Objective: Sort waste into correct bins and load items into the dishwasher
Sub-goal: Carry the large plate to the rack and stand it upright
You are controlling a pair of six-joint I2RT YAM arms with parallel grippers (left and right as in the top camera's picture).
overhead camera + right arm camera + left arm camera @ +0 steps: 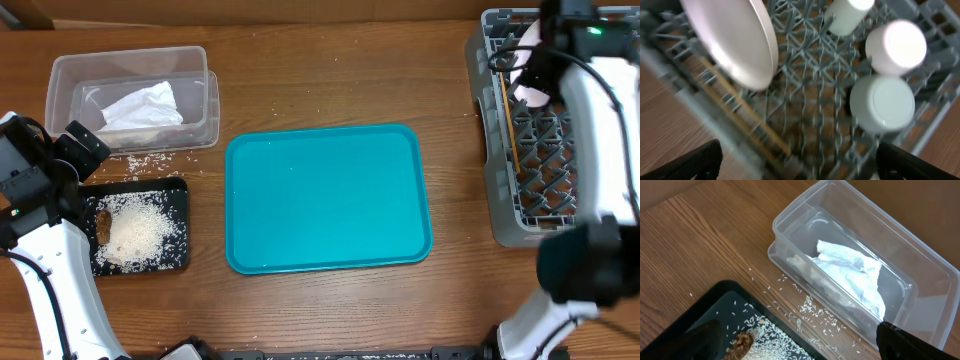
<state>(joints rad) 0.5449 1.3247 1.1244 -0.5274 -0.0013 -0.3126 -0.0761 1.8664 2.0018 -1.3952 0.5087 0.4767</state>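
Note:
The crumpled white napkin (140, 105) (855, 275) lies in the clear tub (130, 55) (920, 245). The black tray (180, 200) (715, 305) holds a pile of rice (135, 230) and the brown lump (103, 228) (742, 342). Loose rice grains (150, 160) (815, 312) lie on the table between tub and tray. My left gripper (85, 150) (800, 347) hangs open and empty over that gap. My right gripper (535, 72) (800, 165) is open and empty above the grey dish rack (500, 200) (810, 100). The rack holds the upright white plate (740, 45), the chopsticks (513, 125) (745, 115) and upturned white dishes (882, 102). The red wrapper is out of view.
The teal serving tray (325, 195) lies bare in the middle of the wooden table. My right arm's white links cover the rack's right side in the overhead view. The right wrist view is motion-blurred.

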